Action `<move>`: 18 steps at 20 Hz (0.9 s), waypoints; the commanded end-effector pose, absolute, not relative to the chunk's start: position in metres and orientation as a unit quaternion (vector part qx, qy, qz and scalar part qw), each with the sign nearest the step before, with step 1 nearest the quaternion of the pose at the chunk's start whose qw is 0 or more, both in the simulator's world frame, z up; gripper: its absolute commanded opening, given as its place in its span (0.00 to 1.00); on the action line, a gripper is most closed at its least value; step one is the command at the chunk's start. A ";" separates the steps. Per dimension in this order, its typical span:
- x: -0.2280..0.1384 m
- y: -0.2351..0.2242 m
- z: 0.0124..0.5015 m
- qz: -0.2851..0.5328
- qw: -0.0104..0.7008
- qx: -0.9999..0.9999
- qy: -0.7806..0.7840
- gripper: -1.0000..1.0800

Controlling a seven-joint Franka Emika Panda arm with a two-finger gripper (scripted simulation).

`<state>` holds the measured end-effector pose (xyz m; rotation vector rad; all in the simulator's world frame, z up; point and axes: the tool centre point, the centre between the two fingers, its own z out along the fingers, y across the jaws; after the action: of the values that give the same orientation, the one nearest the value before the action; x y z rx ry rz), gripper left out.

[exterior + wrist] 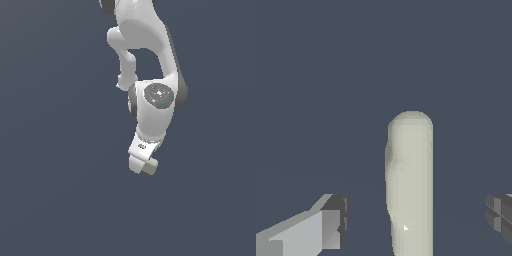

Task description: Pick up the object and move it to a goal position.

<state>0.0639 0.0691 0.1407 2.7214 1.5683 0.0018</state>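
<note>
The object point(411, 175) is a pale beige-greenish rounded block lying on the dark grey floor. In the wrist view it lies lengthwise between my two fingers, with a clear gap to each. My gripper point(417, 220) is open, with one fingertip point(336, 220) to one side and the other fingertip point(500, 215) to the far side. In the exterior view my gripper point(141, 164) is low over the floor. One end of the object point(151, 166) pokes out on the exterior view's right of the hand. The rest of it is hidden behind the hand.
The white arm point(152, 75) reaches down from the top of the exterior view. The flat dark grey floor point(50, 175) fills the rest of both views. No goal marker shows.
</note>
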 end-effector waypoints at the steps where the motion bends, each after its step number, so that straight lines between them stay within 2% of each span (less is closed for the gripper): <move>1: 0.063 0.069 0.132 0.000 0.000 0.866 0.500 0.96; 8: 0.062 0.070 0.099 0.000 0.000 0.865 0.501 0.96; 14: 0.064 0.070 0.096 0.000 0.000 0.865 0.501 0.96; 15: 0.064 0.070 0.096 0.000 0.000 0.865 0.501 0.00; 18: 0.064 0.070 0.096 0.000 0.000 0.865 0.501 0.00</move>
<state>0.0636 0.0696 0.0955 2.7186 1.5754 -0.0006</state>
